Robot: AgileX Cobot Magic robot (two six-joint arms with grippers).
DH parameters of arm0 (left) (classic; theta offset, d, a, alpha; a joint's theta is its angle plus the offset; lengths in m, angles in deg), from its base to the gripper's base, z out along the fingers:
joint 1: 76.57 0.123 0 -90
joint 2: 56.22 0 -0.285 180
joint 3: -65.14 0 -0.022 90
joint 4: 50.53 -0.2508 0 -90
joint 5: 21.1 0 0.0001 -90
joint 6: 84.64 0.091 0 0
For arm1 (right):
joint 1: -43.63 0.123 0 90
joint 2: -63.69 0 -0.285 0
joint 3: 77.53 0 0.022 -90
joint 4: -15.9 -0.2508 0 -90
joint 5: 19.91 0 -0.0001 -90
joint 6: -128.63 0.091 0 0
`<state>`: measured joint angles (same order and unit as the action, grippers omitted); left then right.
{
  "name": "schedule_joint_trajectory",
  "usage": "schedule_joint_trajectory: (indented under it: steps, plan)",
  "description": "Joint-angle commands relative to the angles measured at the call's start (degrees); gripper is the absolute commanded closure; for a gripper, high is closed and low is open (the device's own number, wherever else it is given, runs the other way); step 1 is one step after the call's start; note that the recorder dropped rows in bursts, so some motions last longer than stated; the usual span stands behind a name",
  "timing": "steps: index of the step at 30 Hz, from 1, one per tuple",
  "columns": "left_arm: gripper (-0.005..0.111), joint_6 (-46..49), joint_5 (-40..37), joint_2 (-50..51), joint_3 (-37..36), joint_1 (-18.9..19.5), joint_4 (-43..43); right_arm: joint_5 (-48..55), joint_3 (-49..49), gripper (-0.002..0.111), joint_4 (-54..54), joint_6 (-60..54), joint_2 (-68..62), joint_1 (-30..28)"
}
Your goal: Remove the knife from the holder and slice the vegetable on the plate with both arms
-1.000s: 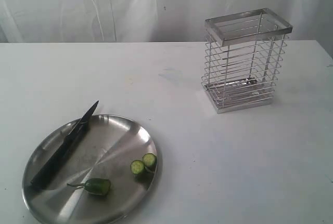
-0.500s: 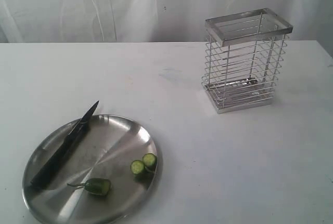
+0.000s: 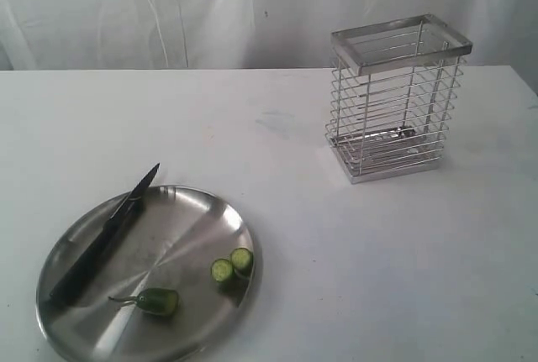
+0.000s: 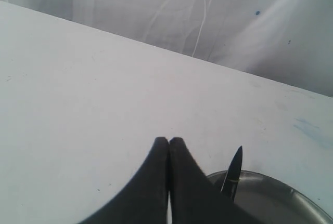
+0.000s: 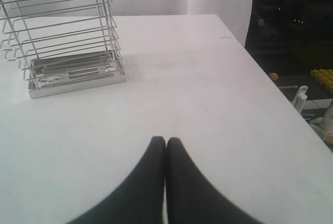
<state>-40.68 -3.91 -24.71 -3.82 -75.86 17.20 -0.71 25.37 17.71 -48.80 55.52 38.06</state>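
The steel plate point(image 3: 168, 236) lies at the front left of the white table. Across its left side rests the black knife point(image 3: 105, 236), its tip poking over the far rim. The vegetable is cut: a stemmed dark-green piece point(image 3: 155, 301) and two pale-faced rounds point(image 3: 231, 265) sit on the plate's near part. The wire holder point(image 3: 395, 97) stands at the back right with nothing in it. Neither arm shows in the exterior view. My left gripper point(image 4: 168, 140) is shut and holds nothing, well above the table, away from the knife tip point(image 4: 233, 169) and plate rim point(image 4: 291, 193). My right gripper point(image 5: 166, 140) is shut on nothing, some way from the holder point(image 5: 67, 42).
A white curtain point(image 3: 210, 9) hangs behind the table. The table's right edge point(image 5: 270, 78) drops off to a dark area with clutter in the right wrist view.
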Motion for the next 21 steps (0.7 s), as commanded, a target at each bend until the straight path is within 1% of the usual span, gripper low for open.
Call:
schedule_joint_trajectory:
  steps: [1,15,17,18,19,21]
  plan:
    - [0.107,-0.3,-0.2,-0.4,-0.2,-0.2,0.3,0.1,-0.1,0.108,0.1,0.3,0.4,-0.2]
    - [0.107,-0.3,-0.4,-0.4,-0.2,-0.5,0.3,0.0,-0.1,0.108,0.1,0.3,0.4,-0.2]
    - [0.107,-0.3,-0.4,-1.8,-0.5,-0.5,-0.2,0.0,-0.1,0.108,0.2,0.3,0.4,-0.2]
    - [0.107,-0.3,-0.4,-2.5,-0.6,-0.5,-2.8,0.0,-0.1,0.108,0.2,0.3,0.4,-0.2]
    - [0.107,-0.3,-0.4,-3.5,-0.8,-0.5,-7.3,0.0,-0.1,0.108,0.2,0.3,0.4,-0.2]
    - [0.107,-3.8,-0.6,-6.2,-1.4,-0.2,-26.2,0.0,-0.1,0.108,0.2,0.3,0.4,-0.2]
